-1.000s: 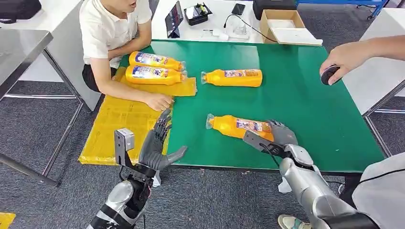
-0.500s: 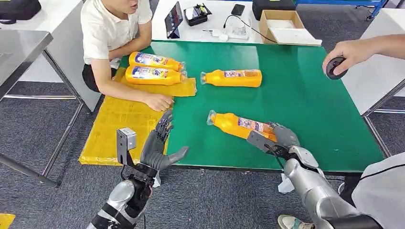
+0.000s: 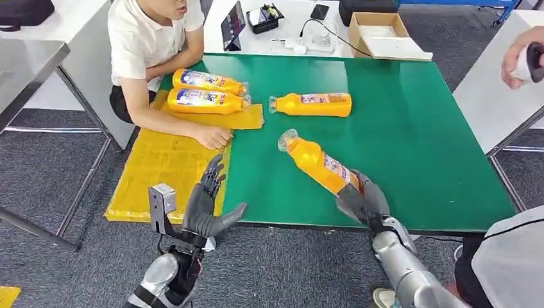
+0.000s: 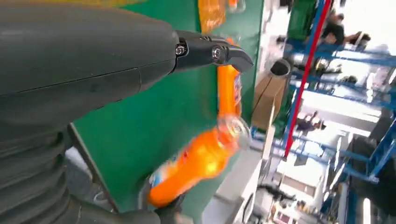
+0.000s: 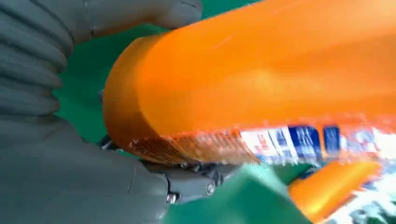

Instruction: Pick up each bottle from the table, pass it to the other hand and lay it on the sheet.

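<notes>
Green table [image 3: 410,128] on grey carpet [image 3: 38,167], white desks behind w/ a cardboard box [image 3: 378,29]. Yellow sheet [image 3: 160,167] lies flat on table's left part; two bottles [image 3: 208,92] lie on it, a third bottle [image 3: 312,104] on the green beside it. Right hand [image 3: 362,202] grips base of a tilted bottle [image 3: 317,163], cap end raised. Left hand [image 3: 206,200] fingers spread, holding nothing, near sheet edge. Seated person [image 3: 151,38] rests a hand on sheet.

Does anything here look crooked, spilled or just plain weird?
Nothing is spilled or broken. The one thing askew is the orange bottle gripped at its base by the right hand, tilted with its cap raised. The yellow sheet lies flat on the table's left part.
</notes>
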You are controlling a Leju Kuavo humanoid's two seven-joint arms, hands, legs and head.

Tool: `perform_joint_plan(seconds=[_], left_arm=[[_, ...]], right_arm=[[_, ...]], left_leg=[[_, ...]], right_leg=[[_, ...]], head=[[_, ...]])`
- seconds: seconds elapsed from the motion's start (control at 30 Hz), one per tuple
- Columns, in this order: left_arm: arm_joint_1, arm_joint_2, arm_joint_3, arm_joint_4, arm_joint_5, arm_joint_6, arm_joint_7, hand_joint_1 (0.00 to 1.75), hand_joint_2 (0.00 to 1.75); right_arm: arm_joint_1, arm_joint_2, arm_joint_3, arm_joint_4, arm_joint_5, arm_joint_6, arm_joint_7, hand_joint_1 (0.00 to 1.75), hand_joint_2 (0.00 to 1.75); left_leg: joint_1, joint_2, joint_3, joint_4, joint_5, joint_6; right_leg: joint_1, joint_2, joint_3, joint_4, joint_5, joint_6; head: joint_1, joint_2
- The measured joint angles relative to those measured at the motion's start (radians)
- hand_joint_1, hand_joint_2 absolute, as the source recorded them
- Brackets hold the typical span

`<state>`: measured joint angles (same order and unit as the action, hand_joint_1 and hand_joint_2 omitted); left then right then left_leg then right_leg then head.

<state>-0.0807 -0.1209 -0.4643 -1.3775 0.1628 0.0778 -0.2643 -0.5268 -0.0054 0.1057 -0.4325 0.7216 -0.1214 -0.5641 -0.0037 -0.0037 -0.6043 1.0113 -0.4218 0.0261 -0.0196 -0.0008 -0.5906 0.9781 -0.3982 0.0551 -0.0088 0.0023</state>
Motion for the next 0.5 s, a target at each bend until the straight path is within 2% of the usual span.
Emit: perform_joint_plan(seconds=[0.1,0.27,0.33,0.4,0.5], left_arm=[[0.038,-0.001,0.011,-0.024,0.041,-0.013,-0.002,0.00,1.75],[0.041,-0.001,0.011,-0.026,0.048,-0.018,0.000,0.00,1.75],[0.058,-0.001,0.012,-0.032,0.070,-0.036,0.011,0.00,1.75],[0.098,-0.001,0.013,-0.047,0.101,-0.065,0.022,0.00,1.75],[0.102,0.001,0.013,-0.047,0.118,-0.096,0.031,0.00,1.75]], right_arm=[[0.080,0.029,-0.003,-0.117,-0.119,0.047,-0.054,1.75,1.75],[0.087,0.031,-0.003,-0.124,-0.124,0.047,-0.054,1.75,1.75],[0.125,0.045,0.008,-0.190,-0.148,0.038,-0.053,1.75,1.75],[0.220,0.077,0.064,-0.354,-0.185,0.018,-0.047,1.75,1.75],[0.254,0.093,0.098,-0.414,-0.212,0.037,-0.065,1.75,1.75]], left_leg=[[0.000,-0.001,-0.003,0.000,0.000,0.000],[0.000,-0.001,-0.004,0.000,0.000,0.000],[0.000,-0.002,-0.005,0.000,0.000,0.000],[0.000,-0.004,-0.011,0.000,0.000,0.000],[0.000,-0.002,-0.012,0.000,0.000,0.000]], right_leg=[[0.000,0.000,-0.003,0.000,0.000,0.000],[0.000,0.000,-0.003,0.000,0.000,0.000],[0.000,-0.001,-0.005,0.000,0.000,0.000],[0.000,-0.001,-0.010,0.000,-0.001,0.000],[0.000,0.000,-0.011,0.000,-0.001,0.000]], head=[[0.000,0.000],[0.000,0.000],[-0.001,0.000],[-0.001,0.000],[0.000,0.000]])
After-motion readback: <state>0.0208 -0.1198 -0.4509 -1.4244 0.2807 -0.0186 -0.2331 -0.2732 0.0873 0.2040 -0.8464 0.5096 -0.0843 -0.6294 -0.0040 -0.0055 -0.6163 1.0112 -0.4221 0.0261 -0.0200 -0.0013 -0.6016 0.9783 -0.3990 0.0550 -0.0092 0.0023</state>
